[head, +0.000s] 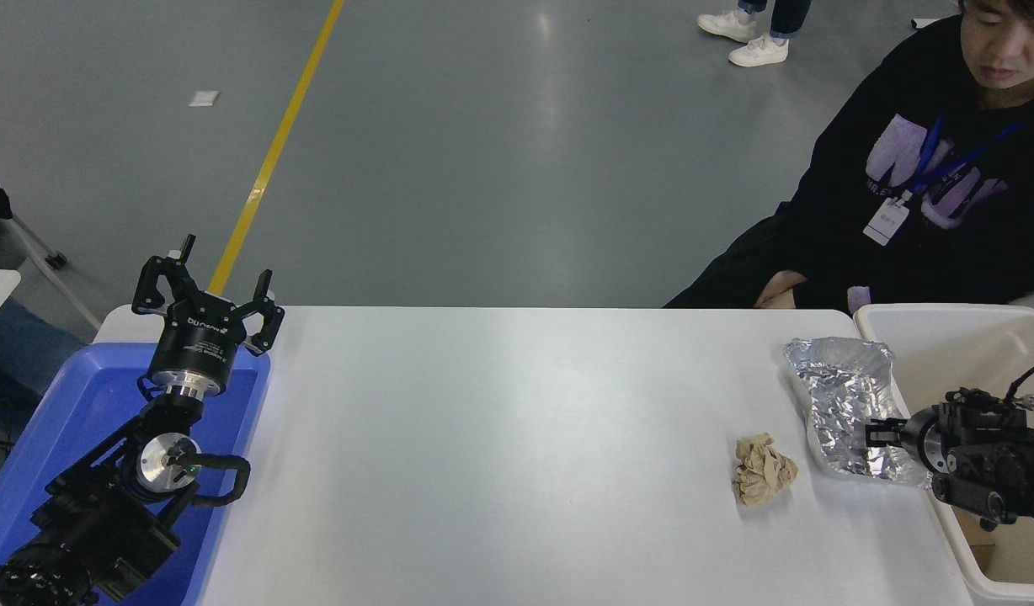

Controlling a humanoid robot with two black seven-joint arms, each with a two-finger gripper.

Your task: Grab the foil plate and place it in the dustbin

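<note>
Plate (841,396), crinkled foil, lay at right of the table (517,438), just beside the bin (946,318). Right gripper (872,433) sat over its lower right edge; grip could not be told. Left gripper (205,290), parked lower left, stood spread above a blue tray (71,396). Paper ball (763,470) lay near the plate.

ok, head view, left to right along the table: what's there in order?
blue tray → left gripper, parked above the tray's far end → paper ball → foil plate → right gripper at the plate's right side → dustbin
</note>
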